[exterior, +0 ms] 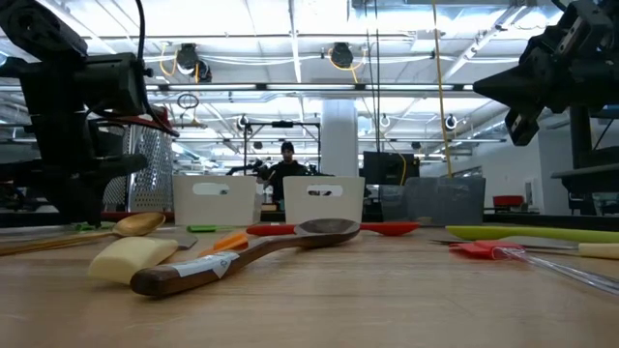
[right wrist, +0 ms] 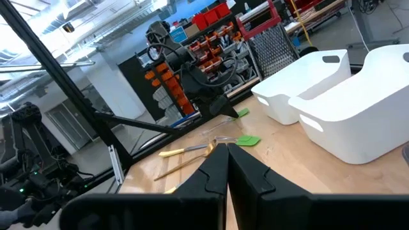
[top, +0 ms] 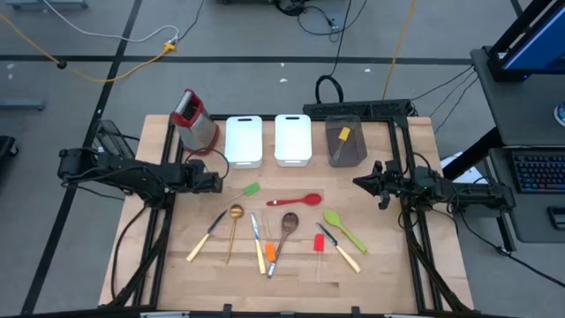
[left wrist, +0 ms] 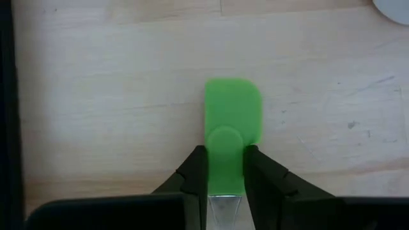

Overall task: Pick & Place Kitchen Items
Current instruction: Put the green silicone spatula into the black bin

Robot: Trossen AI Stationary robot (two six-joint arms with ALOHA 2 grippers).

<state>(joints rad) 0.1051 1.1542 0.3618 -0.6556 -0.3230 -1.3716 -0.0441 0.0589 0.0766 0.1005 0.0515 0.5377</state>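
Note:
A small green spatula [top: 251,189] with a clear handle is at the table's left middle, and my left gripper [top: 221,184] is shut on it. Its green head [left wrist: 233,112] sticks out past the fingers over the wood. My right gripper [top: 360,183] hangs shut and empty above the table's right side, as the right wrist view [right wrist: 227,156] shows. Loose on the table lie a red spoon [top: 296,200], a gold spoon [top: 235,216], a wooden spoon [top: 287,225], a green spoon [top: 342,228], a red spatula [top: 319,241] and cream-handled knives [top: 205,237]. A yellow spatula [top: 342,137] lies in the grey tray. My left gripper pinches the spatula's neck [left wrist: 225,176], where the green head meets the clear handle, between its two fingers. The fingers come from the table's left, pointing nearly straight down onto the spatula. The head points toward the table's right. Whether it is clear of the wood I cannot tell.
Two white trays [top: 244,140] [top: 292,139] and a grey tray [top: 357,152] stand along the far edge. A red-topped metal grater [top: 192,119] stands at the far left. A person [exterior: 287,169] shows in the room behind. Bare wood lies along the near edge.

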